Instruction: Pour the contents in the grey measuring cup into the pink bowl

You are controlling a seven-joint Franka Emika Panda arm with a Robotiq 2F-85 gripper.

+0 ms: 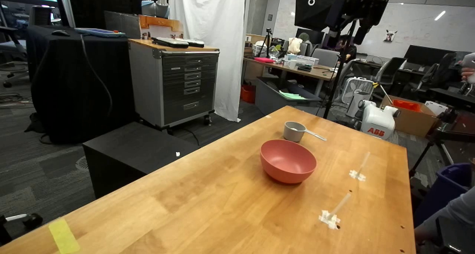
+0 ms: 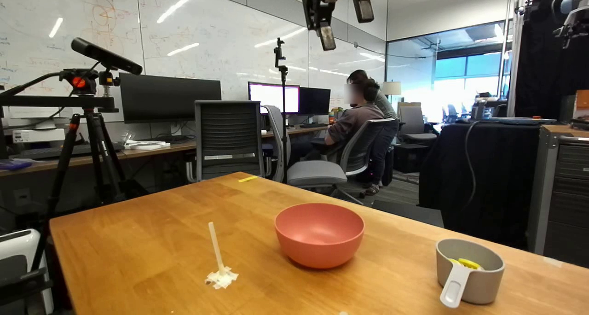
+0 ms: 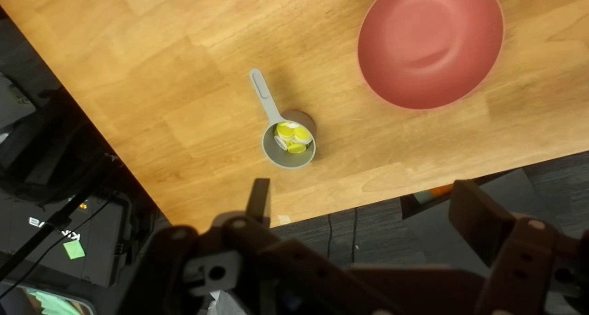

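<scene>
Honey-toned wood in an exterior view: counter (image 1: 207,194), with drawer cabinet (image 1: 172,87) and white curtain (image 1: 211,35) beyond; on it, pink bowl (image 1: 287,163) near grey measuring cup (image 1: 293,133). In an exterior view, see whiteboard (image 2: 230,52) and office chair (image 2: 228,137) past the counter, and yellow pieces (image 2: 469,264) inside the cup. In the wrist view, see pieces, yellow and white, heaped in the cup, and jaws spread wide, apart from it.

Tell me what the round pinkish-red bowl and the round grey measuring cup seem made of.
Round pinkish-red bowl: probably matte plastic; even colour, only soft highlights, though ceramic isn't ruled out.
Round grey measuring cup: likely moulded plastic, matte; opaque, no metallic shine, recessed handle.
</scene>
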